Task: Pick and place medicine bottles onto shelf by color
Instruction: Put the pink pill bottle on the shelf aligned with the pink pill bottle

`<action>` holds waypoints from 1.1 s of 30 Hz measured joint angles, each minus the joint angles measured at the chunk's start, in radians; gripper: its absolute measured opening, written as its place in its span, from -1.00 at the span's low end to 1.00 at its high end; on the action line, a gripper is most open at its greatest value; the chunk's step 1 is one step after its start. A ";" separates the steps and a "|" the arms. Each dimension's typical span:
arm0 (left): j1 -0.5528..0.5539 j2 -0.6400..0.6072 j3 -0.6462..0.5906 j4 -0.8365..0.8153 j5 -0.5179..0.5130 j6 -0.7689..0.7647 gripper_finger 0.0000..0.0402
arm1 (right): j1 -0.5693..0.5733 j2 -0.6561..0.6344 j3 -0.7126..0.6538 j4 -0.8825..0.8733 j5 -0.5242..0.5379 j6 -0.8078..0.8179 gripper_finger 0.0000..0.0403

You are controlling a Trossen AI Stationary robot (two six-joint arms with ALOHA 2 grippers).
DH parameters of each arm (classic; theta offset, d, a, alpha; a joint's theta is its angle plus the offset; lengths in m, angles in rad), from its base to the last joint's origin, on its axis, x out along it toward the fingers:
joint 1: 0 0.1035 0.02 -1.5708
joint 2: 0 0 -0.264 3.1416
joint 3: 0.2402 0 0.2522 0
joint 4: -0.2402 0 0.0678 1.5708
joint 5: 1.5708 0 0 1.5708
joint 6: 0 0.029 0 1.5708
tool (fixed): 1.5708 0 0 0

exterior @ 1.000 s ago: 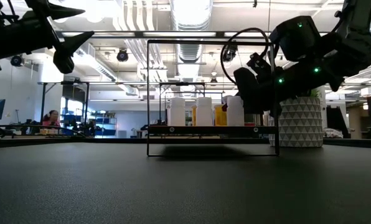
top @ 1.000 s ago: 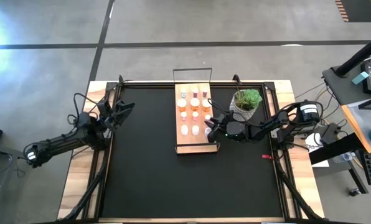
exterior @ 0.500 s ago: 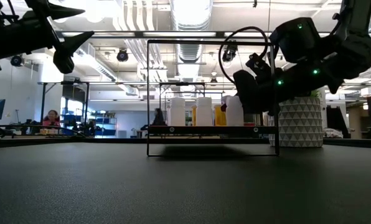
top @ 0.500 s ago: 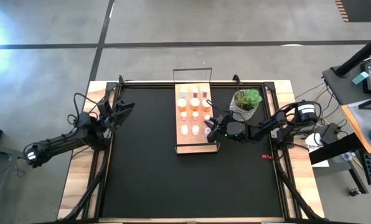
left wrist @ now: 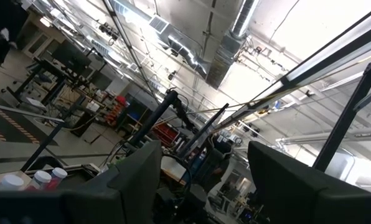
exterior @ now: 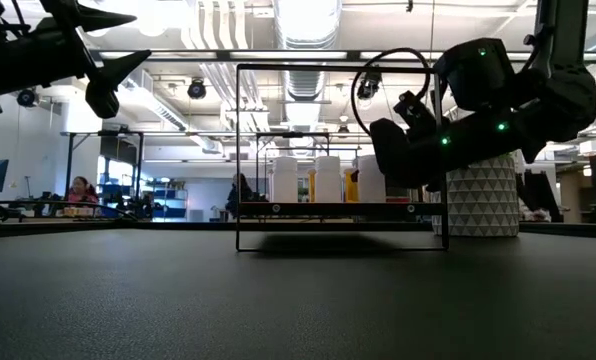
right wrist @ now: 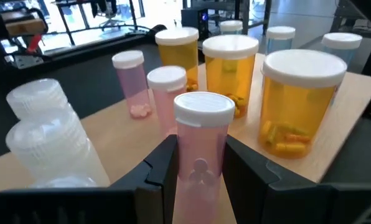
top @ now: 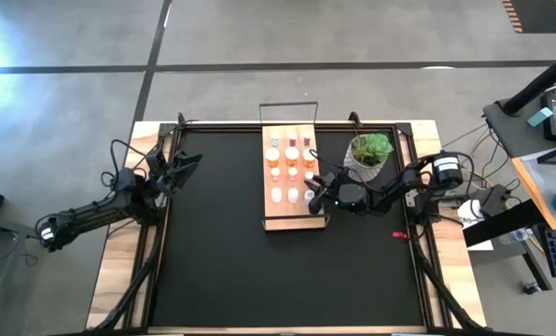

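My right end effector [right wrist: 198, 171] grips a pink bottle [right wrist: 201, 140] between its fingers, over the shelf [top: 295, 219] edge near the orange bottles [right wrist: 294, 102]. I should set it beside the other pink bottles [right wrist: 131, 84], lowering upright without nudging neighbours. My left end effector [top: 187, 161] waits open at the table's [top: 213, 271] left edge.

Your potted plant [top: 370, 154] stands near the table's far edge, right of centre, on the black mat [top: 222, 243]. A small red item [top: 398, 235] lies on the mat near the right edge. People [exterior: 78, 189] show in the room beyond.
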 joint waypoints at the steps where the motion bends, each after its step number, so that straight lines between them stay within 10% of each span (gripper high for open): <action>1: 0.000 0.000 0.000 0.000 0.000 0.000 0.11 | 0.000 0.006 0.000 0.014 0.004 0.000 -0.50; 33: 0.000 0.000 0.000 0.000 0.000 0.000 0.11 | -0.026 0.081 0.000 0.110 0.005 -0.014 -0.50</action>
